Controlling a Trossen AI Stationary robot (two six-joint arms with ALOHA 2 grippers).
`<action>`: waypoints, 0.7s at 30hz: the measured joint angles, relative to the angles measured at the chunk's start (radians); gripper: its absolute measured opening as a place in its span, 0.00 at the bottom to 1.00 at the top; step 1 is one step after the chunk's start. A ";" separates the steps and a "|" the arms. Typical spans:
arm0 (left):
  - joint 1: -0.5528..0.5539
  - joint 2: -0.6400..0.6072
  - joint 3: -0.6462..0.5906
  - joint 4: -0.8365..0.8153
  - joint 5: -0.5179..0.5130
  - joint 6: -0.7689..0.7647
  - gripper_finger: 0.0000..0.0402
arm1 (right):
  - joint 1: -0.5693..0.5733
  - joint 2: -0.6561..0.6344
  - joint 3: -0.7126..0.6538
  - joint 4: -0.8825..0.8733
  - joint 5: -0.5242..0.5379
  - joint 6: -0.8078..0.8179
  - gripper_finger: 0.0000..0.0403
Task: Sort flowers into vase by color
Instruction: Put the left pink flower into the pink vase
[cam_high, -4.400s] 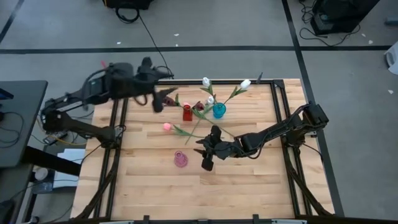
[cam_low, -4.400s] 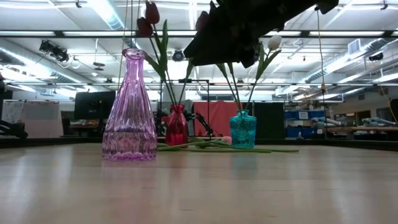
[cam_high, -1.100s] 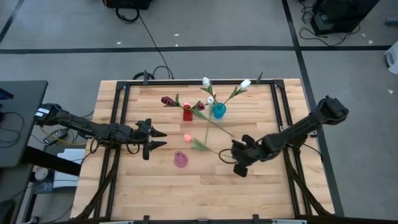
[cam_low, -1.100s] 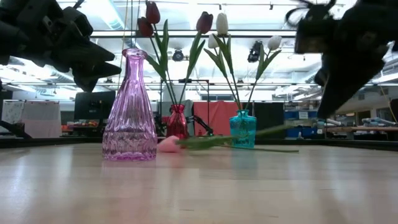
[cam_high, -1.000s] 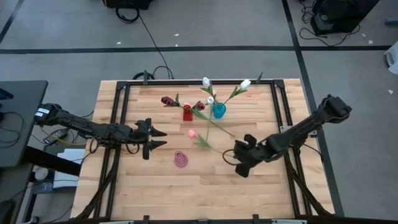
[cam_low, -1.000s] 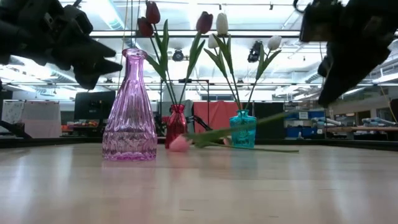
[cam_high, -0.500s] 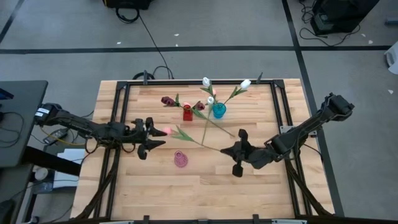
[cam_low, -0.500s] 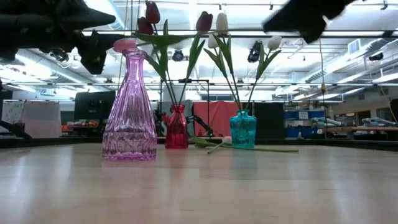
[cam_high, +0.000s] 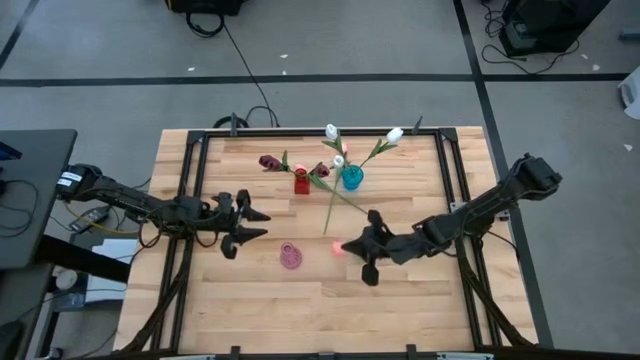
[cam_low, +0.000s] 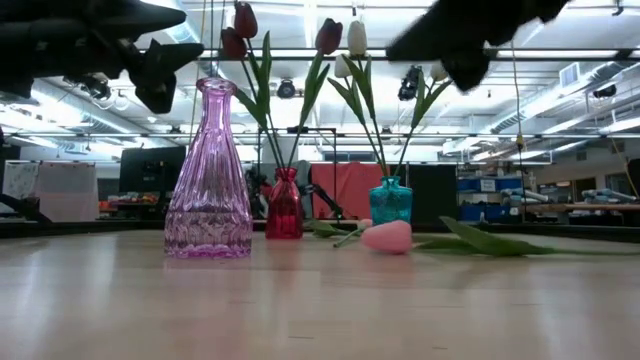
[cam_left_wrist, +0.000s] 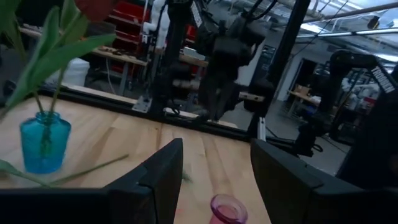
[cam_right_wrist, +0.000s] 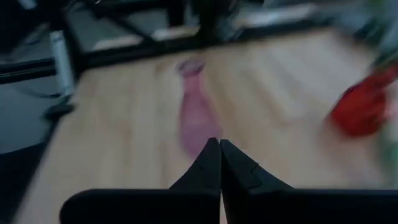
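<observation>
A pink tulip lies flat on the table, its head (cam_high: 337, 247) (cam_low: 388, 237) right of the pink vase (cam_high: 290, 256) (cam_low: 208, 175), its leaf (cam_low: 490, 243) and stem running right. My right gripper (cam_high: 352, 247) (cam_right_wrist: 219, 146) hangs shut above it, well clear in the low view, with nothing between its fingers. My left gripper (cam_high: 250, 220) (cam_left_wrist: 217, 180) stands open left of the pink vase. Maroon tulips (cam_high: 268, 161) stand in the red vase (cam_high: 301, 182). White tulips (cam_high: 395, 134) stand in the blue vase (cam_high: 352, 178).
More green stems (cam_high: 330, 205) lie on the wood between the blue vase and my right gripper. Black frame rails (cam_high: 190, 200) run along the table's left and right sides. Bare wood lies toward the near edge (cam_high: 320, 320).
My right gripper carried the pink tulip up and toward the table's left, bringing its head close to my left gripper above the pink vase. The tulip has since fallen and lies flat on the table right of that vase. My right gripper has tipped up.
</observation>
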 joint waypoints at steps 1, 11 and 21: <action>0.000 0.000 0.000 -0.001 0.007 -0.005 0.48 | -0.009 0.014 0.000 -0.019 -0.056 0.030 0.03; 0.000 0.001 0.000 -0.017 0.030 -0.036 0.48 | -0.032 0.148 0.000 -0.375 -0.250 0.175 0.23; 0.000 0.001 0.000 -0.029 0.022 -0.032 0.48 | -0.024 0.146 0.000 -0.664 -0.322 0.248 0.36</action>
